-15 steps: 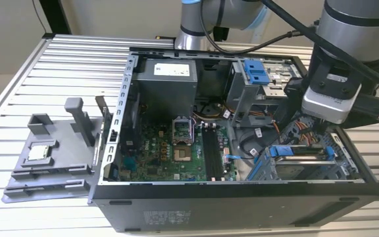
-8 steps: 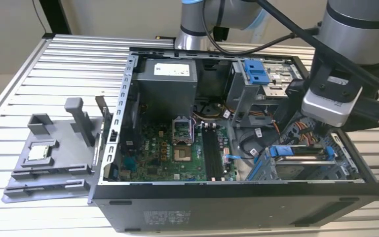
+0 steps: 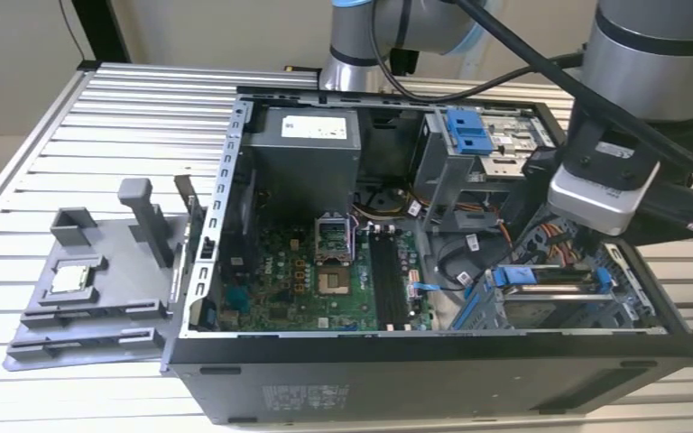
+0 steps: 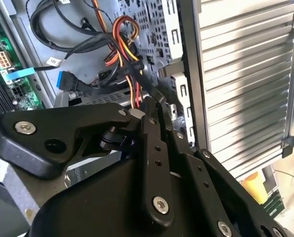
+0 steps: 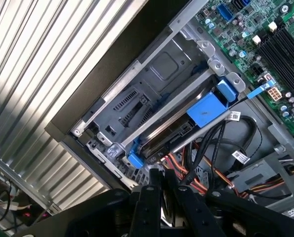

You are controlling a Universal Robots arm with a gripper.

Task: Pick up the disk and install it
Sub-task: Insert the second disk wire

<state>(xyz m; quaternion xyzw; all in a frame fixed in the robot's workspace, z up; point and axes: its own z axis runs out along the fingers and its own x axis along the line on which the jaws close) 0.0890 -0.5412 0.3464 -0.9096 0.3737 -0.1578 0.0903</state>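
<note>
The disk (image 5: 169, 134) lies in the drive bay (image 5: 137, 98) at the corner of the open computer case, its blue frame (image 5: 206, 109) round its edges. In the exterior view the disk (image 3: 551, 289) sits low in the case at the exterior view's right, under the arm's wrist (image 3: 599, 180). My gripper (image 5: 159, 177) is shut, its two black fingers pressed together just off the disk's near end. Nothing shows between them. In the second wrist view the gripper (image 4: 149, 104) points at a bundle of coloured cables. Whether the tips touch the disk is hidden.
Orange, red and black cables (image 5: 221, 165) crowd right beside the fingers. The motherboard (image 3: 322, 271) fills the case floor, with a grey box with a white sticker (image 3: 304, 135) behind it. A grey fixture holding a small square chip (image 3: 72, 278) rests on the slatted table (image 3: 118, 108).
</note>
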